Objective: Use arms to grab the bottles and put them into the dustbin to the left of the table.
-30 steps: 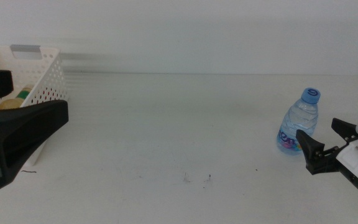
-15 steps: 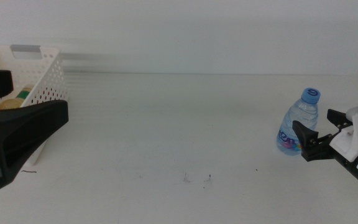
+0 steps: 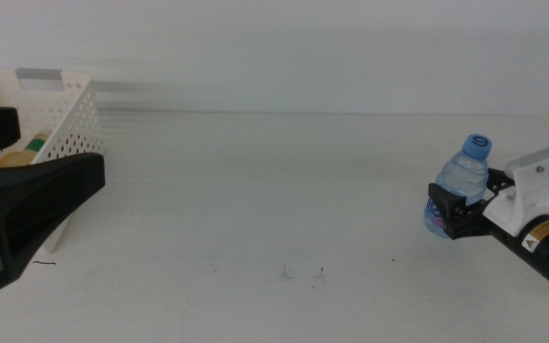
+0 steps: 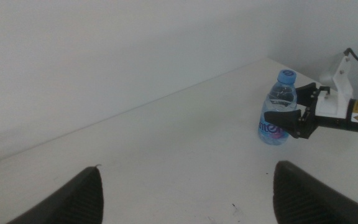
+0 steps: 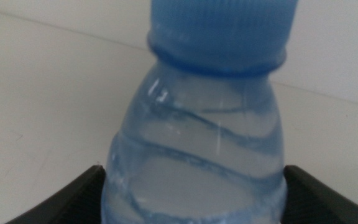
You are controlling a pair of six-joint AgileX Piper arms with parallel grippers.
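A plain white desk (image 3: 255,191) runs to a pale wall. My right end effector (image 3: 460,211) has its jaws apart around the one water bottle (image 3: 460,186) standing far right, ready to close. My left end effector (image 3: 27,205) waits, jaws apart, beside the dustbin (image 3: 60,119), where one yellow bottle (image 3: 22,152) shows.

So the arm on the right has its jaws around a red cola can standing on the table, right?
Not a can: the right gripper has its jaws around a clear water bottle with a blue cap, standing on the table. The middle view shows this, and the right wrist view confirms it.
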